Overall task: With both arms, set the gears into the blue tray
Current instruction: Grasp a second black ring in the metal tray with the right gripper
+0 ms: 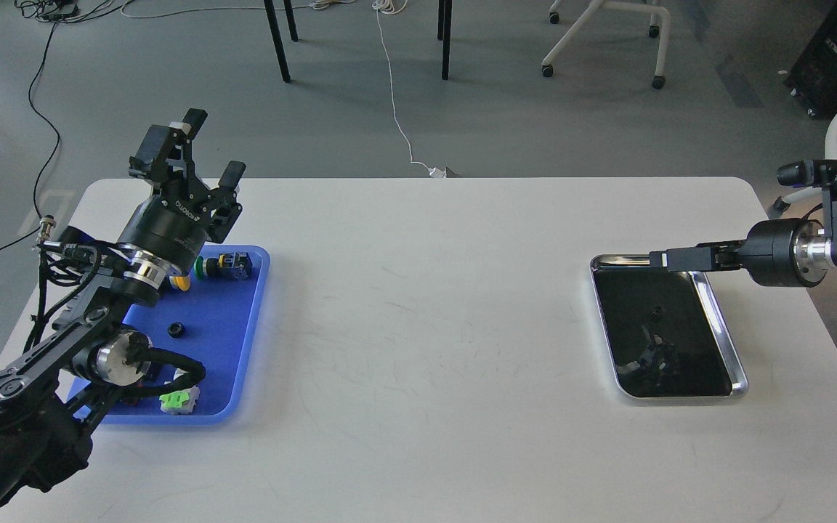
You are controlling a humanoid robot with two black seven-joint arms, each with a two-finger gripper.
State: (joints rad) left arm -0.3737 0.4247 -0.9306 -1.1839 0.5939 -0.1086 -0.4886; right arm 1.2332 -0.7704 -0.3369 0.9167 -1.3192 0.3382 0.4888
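The blue tray lies at the table's left. One small black gear rests on its floor, touching nothing else. A second gear lies in the shiny steel tray on the right. My left gripper is raised above the blue tray's far end, open and empty, fingers pointing up and away. My right gripper reaches in from the right, slanting down, over the steel tray's far rim. It is seen edge-on, so its fingers cannot be told apart. Nothing shows in it.
Coloured push-button switches lie at the blue tray's far end, and more at its near end, partly hidden by my left arm. Chairs and table legs stand on the floor beyond the table.
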